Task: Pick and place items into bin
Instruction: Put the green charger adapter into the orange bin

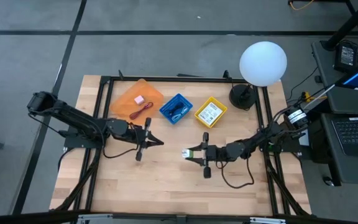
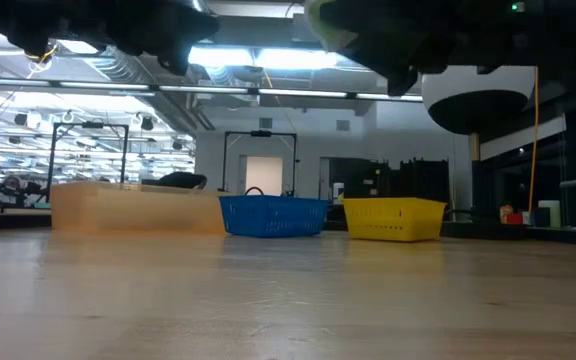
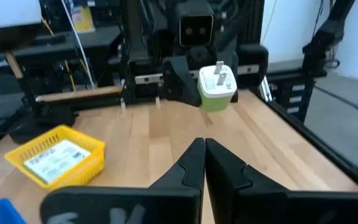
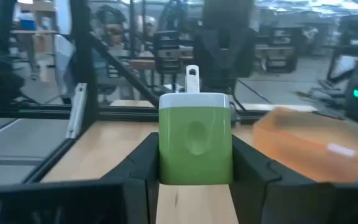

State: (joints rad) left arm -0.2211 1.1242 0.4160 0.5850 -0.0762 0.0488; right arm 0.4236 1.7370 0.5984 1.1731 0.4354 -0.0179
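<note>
My right gripper (image 1: pixel 190 153) hovers over the table's middle, shut on a small green-and-white plug adapter (image 4: pixel 196 148) with metal prongs; the adapter also shows in the left wrist view (image 3: pixel 217 87). My left gripper (image 1: pixel 158 142) is shut and empty, a little to the adapter's left, pointing at it. At the back stand an orange bin (image 1: pixel 135 99) with a pink block (image 1: pixel 139 99) and a red cord (image 1: pixel 140 112), a blue bin (image 1: pixel 176 109) with a black coiled cable, and a yellow bin (image 1: pixel 211 112) with a white printed packet (image 3: pixel 56 157). My right gripper pinches the adapter's green body (image 4: pixel 166 155) by its two opposite sides, one finger (image 4: pixel 143 163) on each. The fingers lie about level and point toward the table's left. The white pronged end (image 3: pixel 219 77) faces away from the wrist. The adapter is lifted clear of the table.
A black lamp base (image 1: pixel 242 96) with a white globe (image 1: pixel 263 62) stands at the back right. A black frame (image 1: pixel 166 78) edges the wooden table (image 1: pixel 166 186). In the low view the three bins (image 2: pixel 273 215) line the far side.
</note>
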